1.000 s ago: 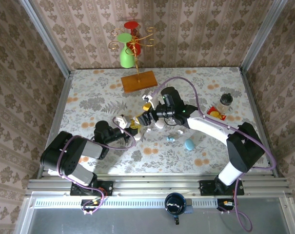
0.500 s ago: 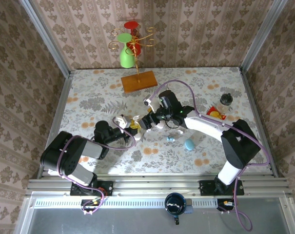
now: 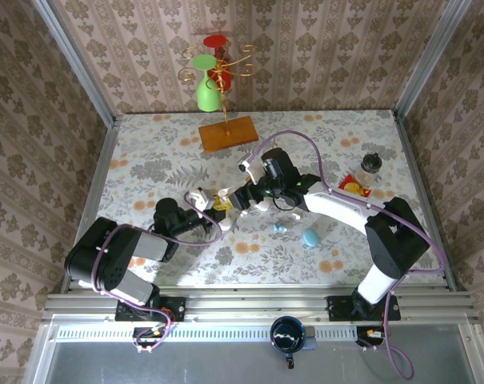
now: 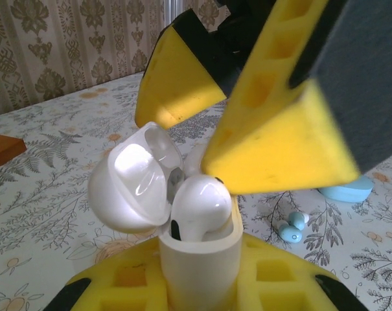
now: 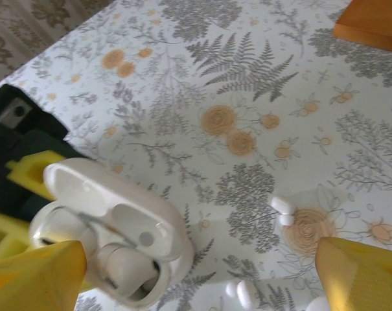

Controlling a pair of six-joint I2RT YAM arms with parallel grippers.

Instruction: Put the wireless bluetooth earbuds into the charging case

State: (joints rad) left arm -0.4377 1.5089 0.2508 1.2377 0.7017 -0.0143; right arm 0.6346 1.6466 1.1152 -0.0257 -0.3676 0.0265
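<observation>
My left gripper is shut on a white charging case, held upright with its lid tipped open. A white earbud sits in the case mouth, its rounded head standing above the rim. My right gripper is open and hangs just over the case, one of its yellow fingers close above that earbud. In the right wrist view the open case lies at the lower left between my fingers. Loose white earbuds lie on the tablecloth, and another white earbud lies nearer.
A pale blue case and two pale blue earbuds lie right of the grippers. A wooden board with a green vase stands at the back. A jar and snack packets sit at the right edge.
My right gripper has come down and a little right, onto the open case. The left gripper and the case have stayed put.
</observation>
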